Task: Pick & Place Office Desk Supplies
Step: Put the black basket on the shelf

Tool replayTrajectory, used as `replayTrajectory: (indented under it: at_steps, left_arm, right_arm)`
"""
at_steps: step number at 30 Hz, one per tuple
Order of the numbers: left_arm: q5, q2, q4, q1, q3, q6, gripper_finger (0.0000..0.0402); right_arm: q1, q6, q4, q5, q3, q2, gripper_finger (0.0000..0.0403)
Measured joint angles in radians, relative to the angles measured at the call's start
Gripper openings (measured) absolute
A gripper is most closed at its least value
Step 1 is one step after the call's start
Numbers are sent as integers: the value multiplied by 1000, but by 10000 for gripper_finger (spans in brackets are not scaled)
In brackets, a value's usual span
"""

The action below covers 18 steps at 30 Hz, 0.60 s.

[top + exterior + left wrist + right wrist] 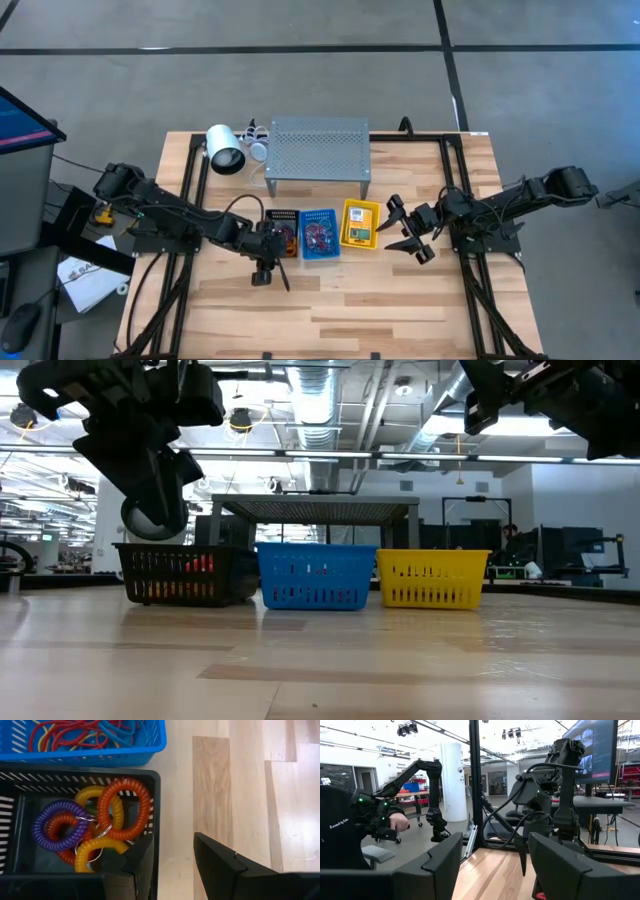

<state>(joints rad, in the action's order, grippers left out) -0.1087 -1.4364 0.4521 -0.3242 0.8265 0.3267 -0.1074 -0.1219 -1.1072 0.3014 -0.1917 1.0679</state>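
Three small baskets stand in a row at the middle of the bench, just in front of the grey metal shelf [319, 149] near the back edge: a black basket [283, 232], a blue basket [319, 236] and a yellow basket [360, 224]. The row looks like a sorting station, one kind of supply to each. In the left wrist view the black basket [80, 827] holds coiled loops in orange, purple, yellow and red [90, 822], linked on small metal rings, and the blue basket [82, 742] beside it holds a tangle of thin red, yellow and blue rubber bands [82, 734]. The yellow basket carries a flat yellow-and-green box [359, 226].

The left gripper [268, 262] hangs over the front edge of the black basket, its jaws apart with nothing between them; one finger [131, 870] is over the basket's inside, the other [220, 867] over bare wood. That straddle suggests it is either lining up on a coil or has just let one go; the pictures do not settle which.

The right gripper [405, 232] hovers just right of the yellow basket, jaws wide apart and empty, pointed level across the bench toward the other arm, so it seems to be waiting. A white cylinder [224, 150] lies by the shelf, out of the way
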Motion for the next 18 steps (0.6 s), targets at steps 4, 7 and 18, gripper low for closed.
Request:
replayTrajectory:
  at_steps: [4,7,18]
  left_arm:
    - [-1,0,0,12,0,-4,136]
    - [-6,-21,-11,12,-2,-12,136]
    - [-3,-110,-28,12,-4,-15,136]
  right_arm:
    - [0,0,0,0,0,0,223]
    - [0,0,1,0,0,0,223]
    - [0,0,20,0,0,0,223]
